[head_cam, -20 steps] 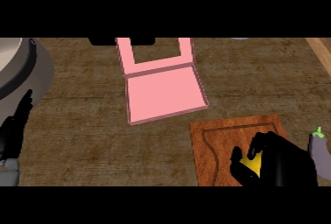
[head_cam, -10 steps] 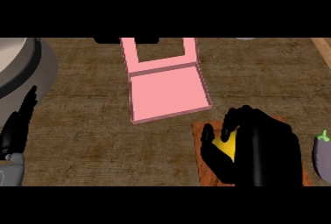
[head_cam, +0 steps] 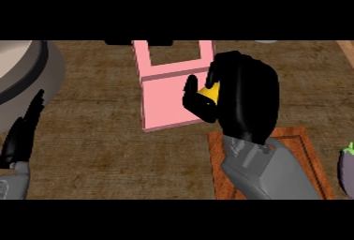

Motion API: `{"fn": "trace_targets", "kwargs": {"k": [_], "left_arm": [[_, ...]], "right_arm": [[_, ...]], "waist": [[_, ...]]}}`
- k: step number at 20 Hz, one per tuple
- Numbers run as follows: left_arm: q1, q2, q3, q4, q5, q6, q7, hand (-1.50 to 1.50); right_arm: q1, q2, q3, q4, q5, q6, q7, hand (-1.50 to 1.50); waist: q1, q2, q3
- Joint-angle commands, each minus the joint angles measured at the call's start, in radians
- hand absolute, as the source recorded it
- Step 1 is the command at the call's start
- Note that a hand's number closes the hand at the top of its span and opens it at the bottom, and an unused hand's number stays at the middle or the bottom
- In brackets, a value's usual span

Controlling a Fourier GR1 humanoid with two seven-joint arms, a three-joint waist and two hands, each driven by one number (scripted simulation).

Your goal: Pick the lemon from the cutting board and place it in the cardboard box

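A yellow lemon point(head_cam: 210, 92) shows as a small patch between the thumb and fingers of my right hand point(head_cam: 242, 96), which is curled round it. The hand hangs over the right part of the pink cardboard box point(head_cam: 166, 101), an open flat box with its flap toward the far edge. The wooden cutting board point(head_cam: 307, 154) lies at the lower right, partly hidden by my right forearm, with nothing visible on its bare part. My left hand point(head_cam: 21, 133) rests at the left edge, fingers straight and pointing up.
A large round grey and white vessel point(head_cam: 24, 70) fills the upper left corner. A purple eggplant point(head_cam: 347, 166) with a green stem lies at the right edge beside the board. The counter's top is brown and wooden-looking.
My right hand has risen from the cutting board with the lemon and moved up and left, now over the pink box. The left hand stays in place.
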Motion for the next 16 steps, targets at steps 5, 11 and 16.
{"fn": "trace_targets", "kwargs": {"k": [5, 11, 16], "left_arm": [[0.001, -0.032, -0.021, 0.004, -0.016, 0.013, -0.011, 0.0], [-0.053, 0.009, 0.012, 0.045, -0.009, 0.0, -0.032, 0.0], [-0.025, 0.004, -0.006, -0.027, 0.002, -0.034, 0.025, 0.0]], "right_arm": [[-0.28, 0.006, -0.195, 0.443, -0.176, -0.24, -0.029, 1.5], [-0.459, 0.006, -0.25, 0.796, -0.235, -0.395, -0.1, 1.5], [-0.481, 0.005, -0.304, 1.063, -0.222, -0.495, -0.208, 1.5]], "waist": [[0.014, 0.007, 0.0], [0.027, 0.013, -0.001], [0.031, 0.011, 0.0]]}}
